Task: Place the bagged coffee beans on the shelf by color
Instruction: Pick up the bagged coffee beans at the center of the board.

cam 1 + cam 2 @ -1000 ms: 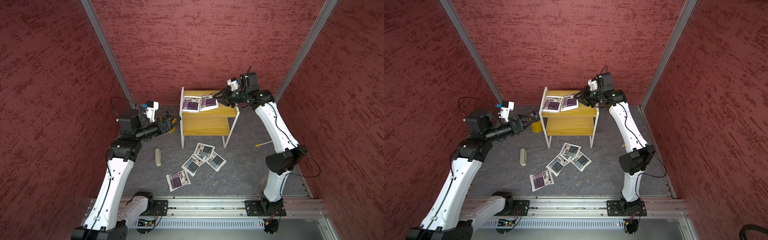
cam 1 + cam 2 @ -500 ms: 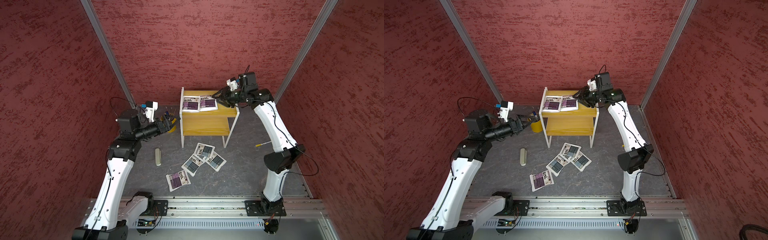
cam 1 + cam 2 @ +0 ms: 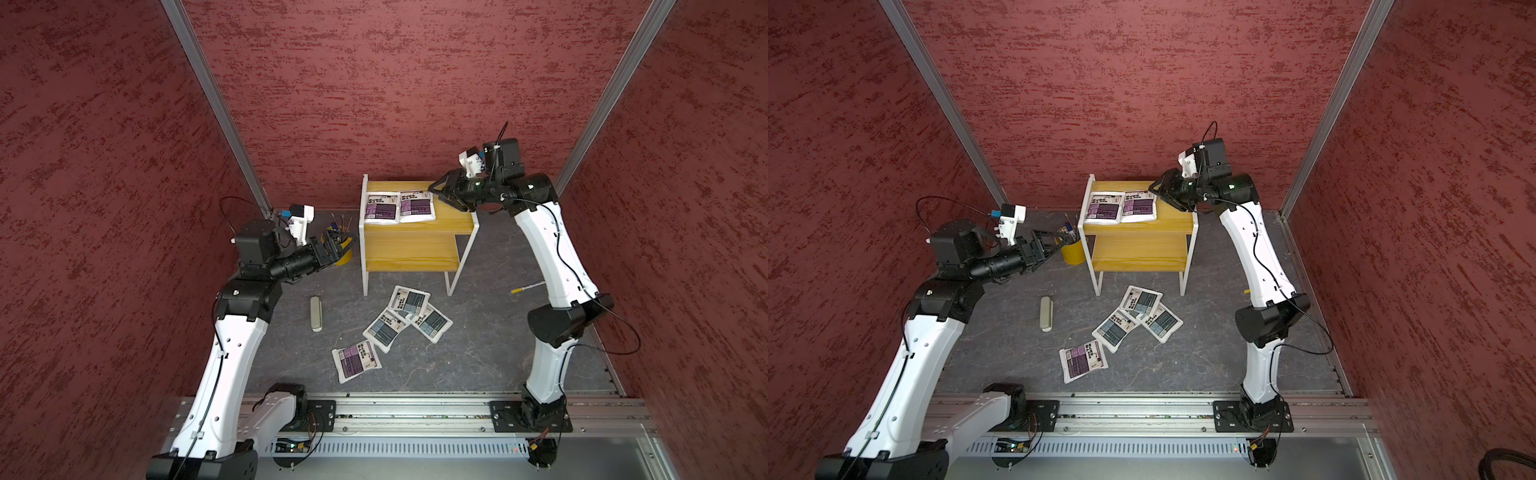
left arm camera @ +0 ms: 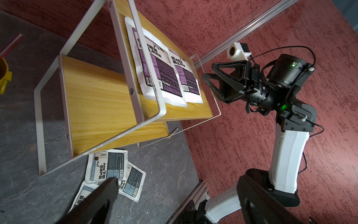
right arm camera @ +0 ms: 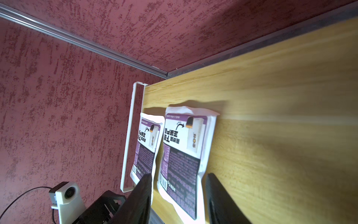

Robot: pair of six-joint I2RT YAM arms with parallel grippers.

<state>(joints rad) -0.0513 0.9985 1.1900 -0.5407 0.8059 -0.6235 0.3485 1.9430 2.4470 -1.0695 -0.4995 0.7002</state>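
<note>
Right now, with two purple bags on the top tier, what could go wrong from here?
1. The right arm's open jaws sit at the edge of the nearer purple bag; pulling back could drag it along the shelf.
2. The three blue-grey bags overlap on the table; lifting one may shift another.

A yellow cup (image 3: 1073, 253) holds pens (image 3: 1067, 228). A long beige case (image 3: 316, 313) and a yellow pen (image 3: 527, 287) lie on the grey surface (image 3: 478, 353).

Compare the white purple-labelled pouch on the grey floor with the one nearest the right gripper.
Floor pouch lies askew; shelf pouch sits square on the yellow top board beside another purple pouch. Floor pouch is far from the right gripper; shelf pouch lies just off its open jaws. Both flat, label up.
</note>
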